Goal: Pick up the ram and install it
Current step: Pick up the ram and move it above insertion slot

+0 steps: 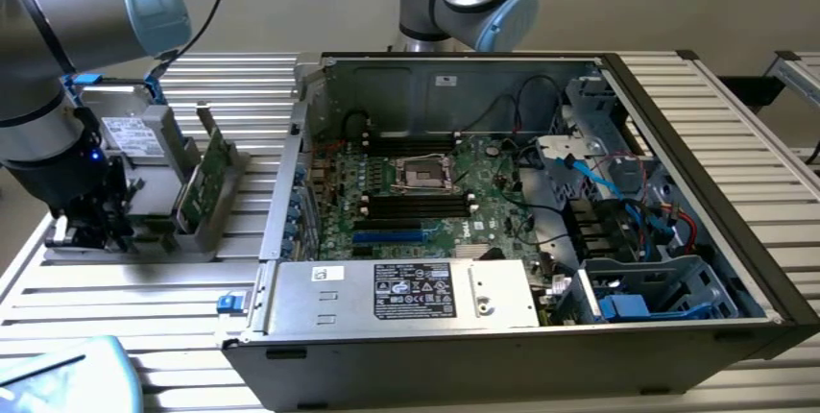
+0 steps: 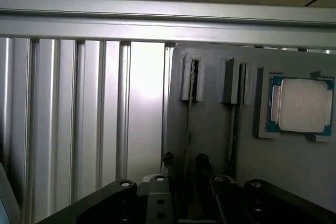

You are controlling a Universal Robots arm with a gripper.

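So the claw [image 1: 90, 229] is down at the grey holder [image 1: 154, 213] on the worktop [image 1: 129, 288], off to the exterior view's left of the open PC case [image 1: 513, 370]. From the wrist cam the ram [image 2: 188, 124] sits edge-on in a holder slot, running down between the claw's fingers [image 2: 202, 163]. Honestly can't tell if it's clamped on it. A CPU [image 2: 302, 104] sits in the holder nearby.

You have the computer case [image 1: 513, 365] on the tabletop [image 1: 129, 307], with the holder [image 1: 192, 235] just beside it, toward the tabletop's edge at the exterior view's left. In the holder, the ram [image 2: 188, 124] stands on edge in a slot, the processor [image 2: 302, 105] lies beside the slots, and the tool [image 2: 185, 159] hangs at the ram.
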